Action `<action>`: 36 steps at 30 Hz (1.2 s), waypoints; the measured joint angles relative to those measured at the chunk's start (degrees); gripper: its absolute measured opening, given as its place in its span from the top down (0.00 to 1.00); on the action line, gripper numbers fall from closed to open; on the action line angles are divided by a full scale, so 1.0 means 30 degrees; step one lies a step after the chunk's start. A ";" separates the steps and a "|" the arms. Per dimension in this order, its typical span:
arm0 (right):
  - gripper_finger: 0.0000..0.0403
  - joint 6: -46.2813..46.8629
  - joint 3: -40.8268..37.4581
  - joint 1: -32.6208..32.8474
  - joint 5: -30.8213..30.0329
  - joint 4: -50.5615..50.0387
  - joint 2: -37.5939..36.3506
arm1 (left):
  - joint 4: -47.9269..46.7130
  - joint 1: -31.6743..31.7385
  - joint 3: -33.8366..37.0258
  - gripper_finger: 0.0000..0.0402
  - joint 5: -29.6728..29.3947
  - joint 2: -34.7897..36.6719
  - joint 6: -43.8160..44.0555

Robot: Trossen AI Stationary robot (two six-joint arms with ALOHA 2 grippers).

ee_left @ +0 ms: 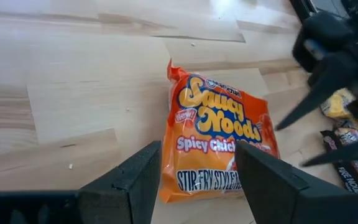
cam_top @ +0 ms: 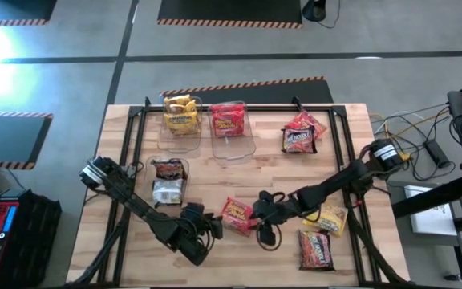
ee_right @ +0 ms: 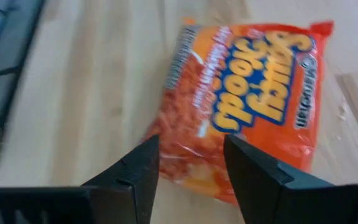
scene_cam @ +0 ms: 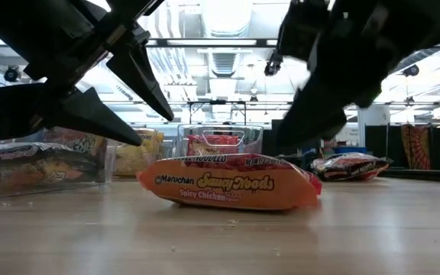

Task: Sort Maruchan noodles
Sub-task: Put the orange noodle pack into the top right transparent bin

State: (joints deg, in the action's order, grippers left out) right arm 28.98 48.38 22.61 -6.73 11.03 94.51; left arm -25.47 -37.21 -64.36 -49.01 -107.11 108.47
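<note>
Wooden tabletop (cam_top: 255, 172) is framed by black rails, grey floor with hazard-striped mats around it.

Going left to right, clock directions read off the overhead view:

- Left gripper (cam_top: 208, 229) is parked at about 7 o'clock, fingers spread and empty, aimed at the orange packet (cam_top: 237, 214); judged to be on standby or lining up.
- A brown packet and a white one are kept in a clear bin at 9 o'clock.
- Yellow packets (cam_top: 181, 113) are kept in a bin at 11, red ones (cam_top: 229, 119) in the bin (cam_top: 233, 148) just beside it at 12. One colour in each of these two bins, so the sort is judged partly done.
- Orange packet lies flat on bare wood at about 6, between both grippers, not yet binned.
- Right gripper (cam_top: 265, 218) is held just beside that packet; fingers are spread, nothing is pinched. A pick is judged imminent.
- Unsorted: red packets (cam_top: 301, 133) at 2, a yellow one (cam_top: 332, 217) and a red one (cam_top: 316, 249) at 4 to 5, under the right arm.
</note>
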 joint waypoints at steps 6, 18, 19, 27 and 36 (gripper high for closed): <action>0.65 0.0292 0.0000 0.0007 -0.0747 0.0199 0.1061 | 0.0015 0.0000 0.0000 0.53 -0.0016 0.0000 -0.0140; 0.71 0.0551 0.0073 0.0471 -0.0913 -0.0131 0.1469 | 0.0667 0.0044 0.0000 0.53 0.0007 -0.0007 -0.0287; 0.71 0.0422 0.0070 0.0524 -0.0913 -0.0192 0.1469 | 0.1075 0.0044 0.0000 0.53 0.0053 -0.0050 -0.0382; 0.73 -0.0183 0.0052 0.1051 -0.0923 -0.1495 0.1601 | 0.3486 0.0066 0.0000 0.53 0.0669 -0.0454 -0.2055; 0.75 -0.0439 -0.0173 0.1732 -0.0903 -0.1996 0.1642 | 0.5701 0.0087 0.0000 0.53 0.2229 -0.1519 -0.1921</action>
State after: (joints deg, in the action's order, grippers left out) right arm 27.66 47.86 27.81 -9.44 5.04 99.43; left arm -8.37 -36.95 -64.36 -42.32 -111.67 102.71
